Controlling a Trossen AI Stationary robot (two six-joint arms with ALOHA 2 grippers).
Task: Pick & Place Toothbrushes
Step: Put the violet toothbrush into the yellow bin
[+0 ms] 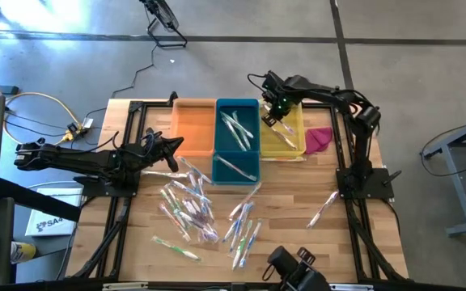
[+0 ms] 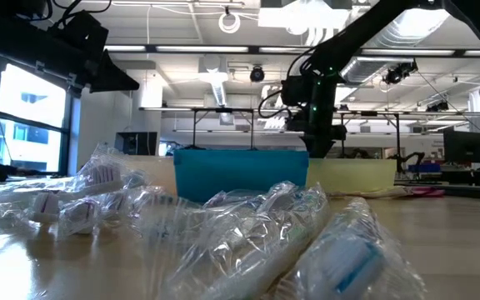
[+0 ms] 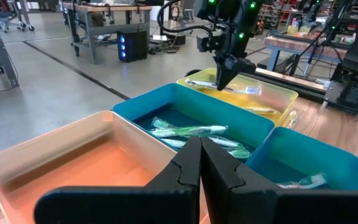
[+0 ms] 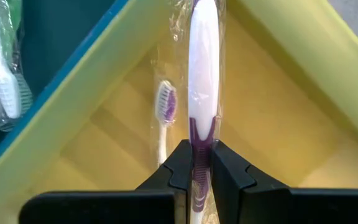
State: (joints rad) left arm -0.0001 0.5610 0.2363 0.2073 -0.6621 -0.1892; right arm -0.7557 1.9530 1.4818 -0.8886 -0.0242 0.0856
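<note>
My right gripper is shut on a wrapped toothbrush with a white and purple handle, over the yellow bin. Another toothbrush lies on that bin's floor. Green toothbrushes lie in the far blue bin, and one more lies in the near blue bin. Several wrapped toothbrushes lie scattered on the table in front of the bins. My left gripper is shut on nothing and points level, near the orange bin. My right gripper pinches the toothbrush's handle at its purple section between its two fingers, through the clear wrapper. The fingers come from above, pointing steeply down, and lie across the handle. The toothbrush is lifted clear over the yellow bin, about level, its white part reaching out past the fingers.
A pink cloth lies right of the yellow bin. One toothbrush lies alone toward the table's right. Black frame rails run along both table sides. Three bins stand side by side at the table's far middle, with the near blue bin in front of the far blue one.
</note>
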